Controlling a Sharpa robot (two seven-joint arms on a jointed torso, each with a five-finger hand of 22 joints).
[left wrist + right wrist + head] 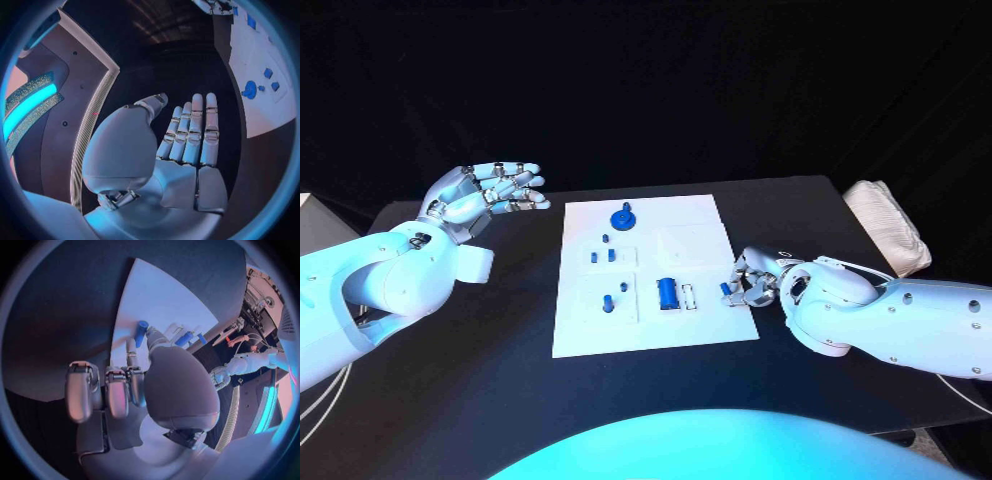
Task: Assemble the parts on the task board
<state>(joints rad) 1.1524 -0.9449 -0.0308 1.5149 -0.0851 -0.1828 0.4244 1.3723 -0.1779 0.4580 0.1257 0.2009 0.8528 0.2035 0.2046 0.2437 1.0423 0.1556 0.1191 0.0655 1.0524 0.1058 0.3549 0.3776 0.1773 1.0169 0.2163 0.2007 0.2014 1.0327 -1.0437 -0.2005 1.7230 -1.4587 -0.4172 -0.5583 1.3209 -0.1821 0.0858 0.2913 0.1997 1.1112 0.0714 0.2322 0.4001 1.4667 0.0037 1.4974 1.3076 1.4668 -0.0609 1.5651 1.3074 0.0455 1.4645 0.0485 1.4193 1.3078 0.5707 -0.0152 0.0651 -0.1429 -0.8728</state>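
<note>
1. Head view: the right hand (pixel 757 281) pinches a small blue part (pixel 727 288) at the task board's (pixel 689 230) right edge.
2. Just beyond its fingers (pixel 118 392), a blue cylinder (pixel 668 293) lies on the board.
3. Farther off, the left hand (pixel 485 197) hovers spread and empty above the table (pixel 488 380).
4. Risk: the slight pinch could drop the part.

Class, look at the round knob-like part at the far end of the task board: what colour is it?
Blue. The round part shows best in the head view.

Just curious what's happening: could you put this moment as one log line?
left hand: open, raised beside white task board | right hand: pinching small blue cylindrical part at board's edge
</note>
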